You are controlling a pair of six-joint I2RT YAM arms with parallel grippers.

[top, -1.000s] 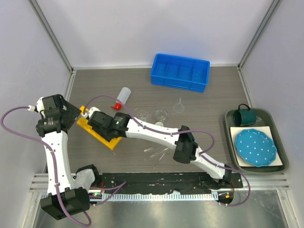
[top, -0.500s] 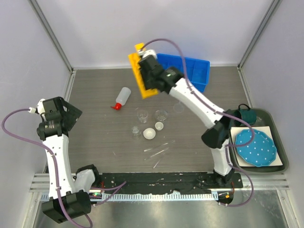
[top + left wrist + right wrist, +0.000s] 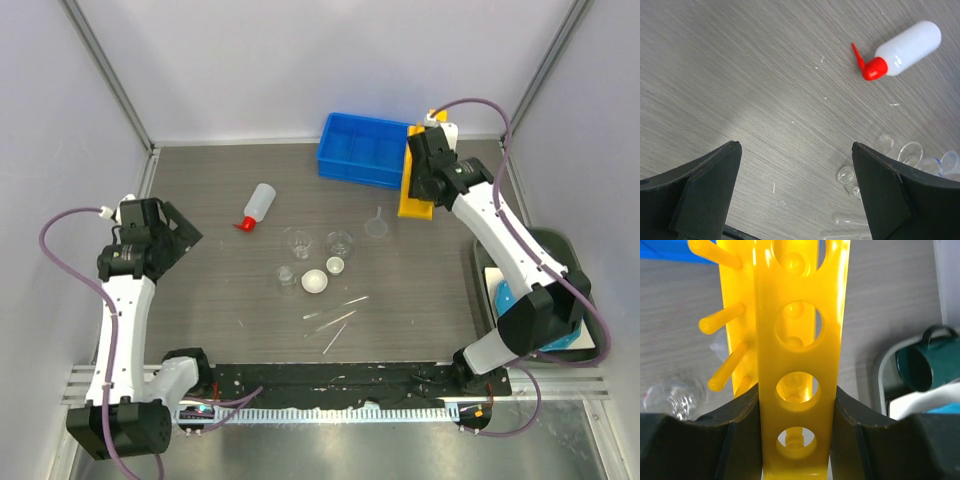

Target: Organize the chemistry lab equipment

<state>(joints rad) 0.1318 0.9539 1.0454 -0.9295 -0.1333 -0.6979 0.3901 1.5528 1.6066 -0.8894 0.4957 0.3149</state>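
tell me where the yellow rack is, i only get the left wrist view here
Observer: The right claw is shut on the rack, by the right end of the blue bin.
Operator: how's it gripped
Observer: Its fingers clamp the holed plate across its width, with the pegs sticking out to one side.
Operator: anything further right
Observer: A grey tray with a teal mug in it.
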